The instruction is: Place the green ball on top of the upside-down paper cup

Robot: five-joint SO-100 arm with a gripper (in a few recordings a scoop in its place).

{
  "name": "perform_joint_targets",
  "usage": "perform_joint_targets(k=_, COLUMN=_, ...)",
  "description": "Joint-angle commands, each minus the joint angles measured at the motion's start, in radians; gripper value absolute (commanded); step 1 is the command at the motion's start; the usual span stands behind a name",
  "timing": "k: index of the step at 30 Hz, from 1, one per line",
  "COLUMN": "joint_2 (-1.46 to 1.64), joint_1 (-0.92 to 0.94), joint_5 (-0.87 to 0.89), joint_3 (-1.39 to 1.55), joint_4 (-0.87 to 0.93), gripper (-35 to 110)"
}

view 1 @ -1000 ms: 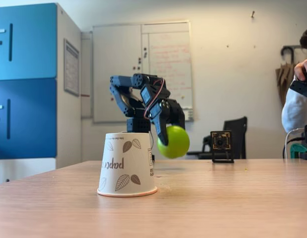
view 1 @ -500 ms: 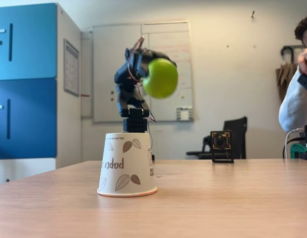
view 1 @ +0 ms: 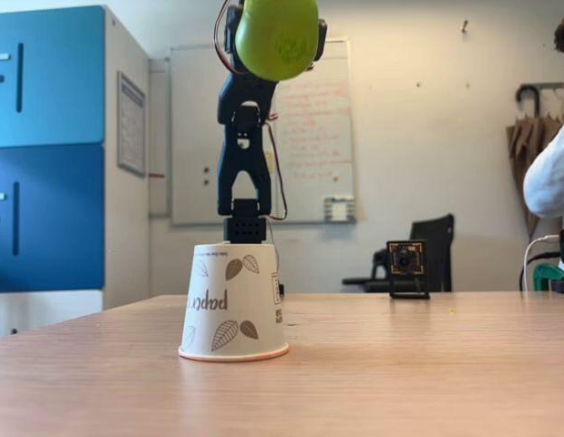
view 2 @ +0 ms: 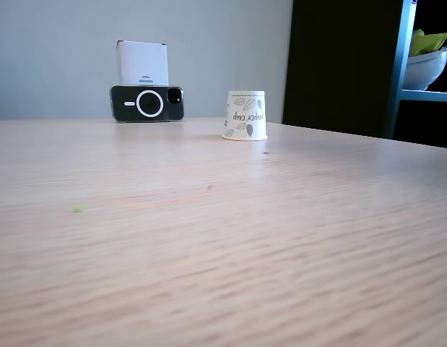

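Pincer [view 1: 275, 36] of mine is clamped around the green ball [view 1: 277, 38], raised high; the upside-down paper cup [view 1: 232, 301] stands on the counter [view 1: 427, 364] directly below, slightly left, though depth alignment I probably can't judge

- Both fixed views are bright and evenly lit by soft, diffuse room light; no harsh glare.
- In a fixed view the upside-down paper cup [view 1: 232, 301] is sharp and throws only a faint, thin shadow at its rim onto the worktop [view 1: 400, 364].
- The green ball [view 1: 277, 37] near the top edge looks slightly soft, with a pale sheen on its upper side.
- The nearest strip of worktop is out of focus.
- In the other fixed view the foreground worktop [view 2: 209, 275] is strongly blurred; the cup [view 2: 245, 115] and the phone [view 2: 147, 103] are sharper.
- A dark, underexposed area [view 2: 339, 65] fills the upper right.
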Motion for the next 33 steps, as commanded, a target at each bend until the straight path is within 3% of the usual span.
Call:
perform_joint_targets(k=1, joint_2=-0.071, joint_1=0.025, joint_5=0.011, joint_3=-0.104, joint_4=-0.035, gripper=17)
perform_joint_targets(k=10, joint_2=-0.227, joint_1=0.083, joint_5=0.006, joint_3=-0.124, joint_4=-0.066, gripper=19)
perform_joint_targets(k=20, joint_2=-0.201, joint_1=0.101, joint_5=-0.055, joint_3=-0.104, joint_4=0.193, gripper=19)
perform_joint_targets(k=33, joint_2=-0.184, joint_1=0.092, joint_5=-0.057, joint_3=-0.021, joint_4=0.224, gripper=21)
